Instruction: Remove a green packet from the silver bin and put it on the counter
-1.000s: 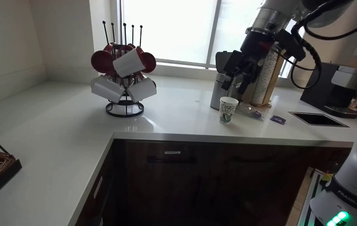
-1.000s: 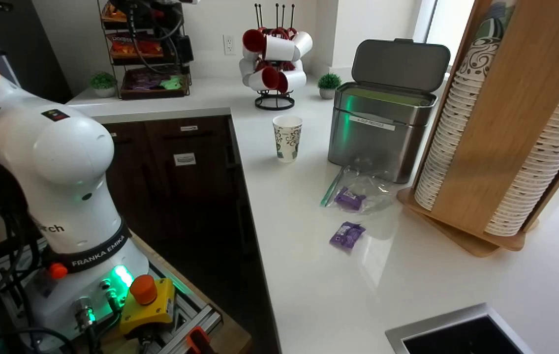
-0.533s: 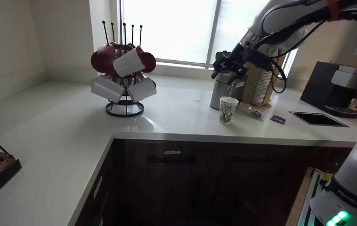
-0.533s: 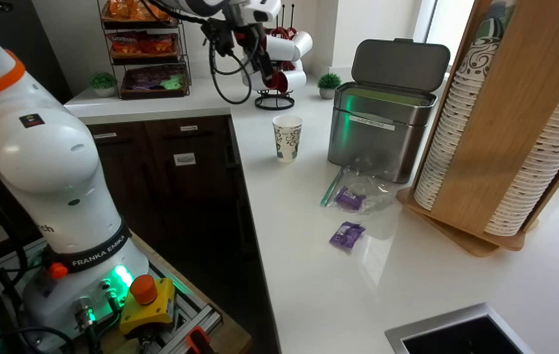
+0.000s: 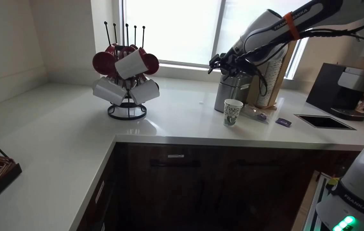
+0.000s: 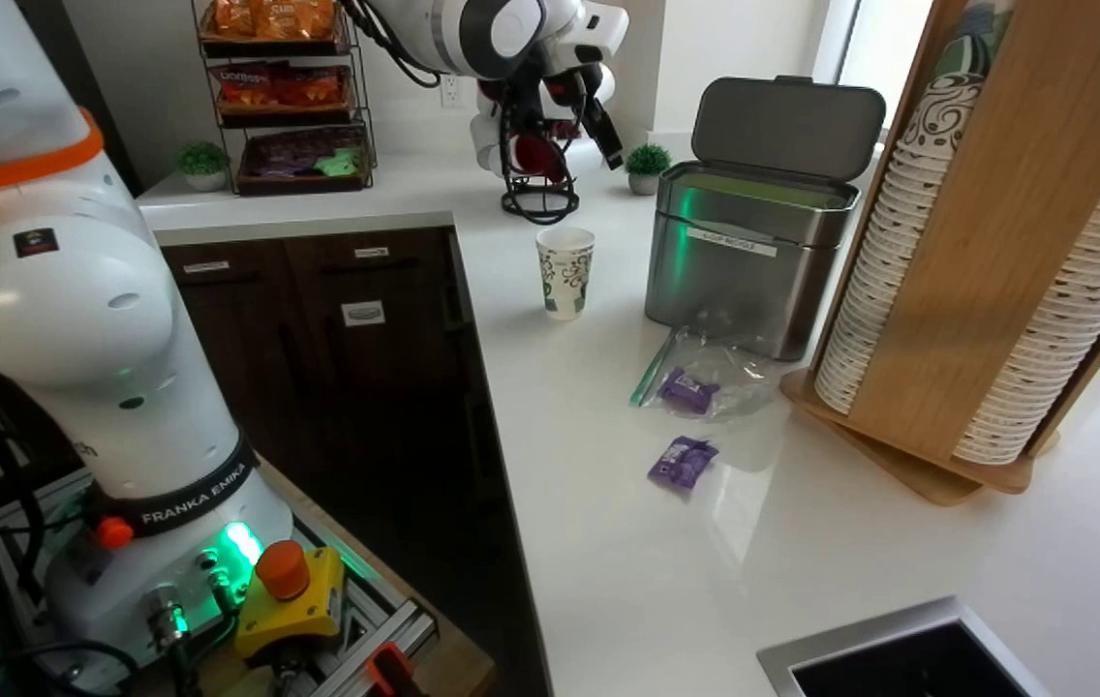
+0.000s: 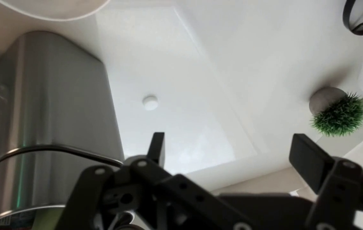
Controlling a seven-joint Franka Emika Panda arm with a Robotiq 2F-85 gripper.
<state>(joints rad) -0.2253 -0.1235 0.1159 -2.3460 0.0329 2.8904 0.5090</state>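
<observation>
From the left, in an exterior view: a wicker basket [image 5: 2, 183] sits on the counter [image 5: 50, 128], with bare surface running to the inner corner of the front edge [image 5: 201, 140]. A mug rack [image 5: 128, 105] stands upright behind that corner, set back from the edge. Between it and the silver bin [image 5: 225, 96] is open room, where a small white disc [image 7: 150, 103] lies near the bin. The gripper [image 7: 227, 143] hangs over the counter near the bin's top, fingers parted wide. The bin stands upright with its lid [image 6: 787, 126] raised; a green surface [image 7: 46, 219] shows inside its mouth, but whether that is the green packet cannot be told. A paper cup [image 5: 232, 112] stands between bin and front edge. Rightward come a wooden cup stand [image 6: 1005, 271], close to the bin, a clear bag [image 6: 744, 378], a loose purple packet [image 5: 283, 122], a metal-rimmed opening [image 6: 865, 634] and a coffee machine [image 5: 329, 86].
</observation>
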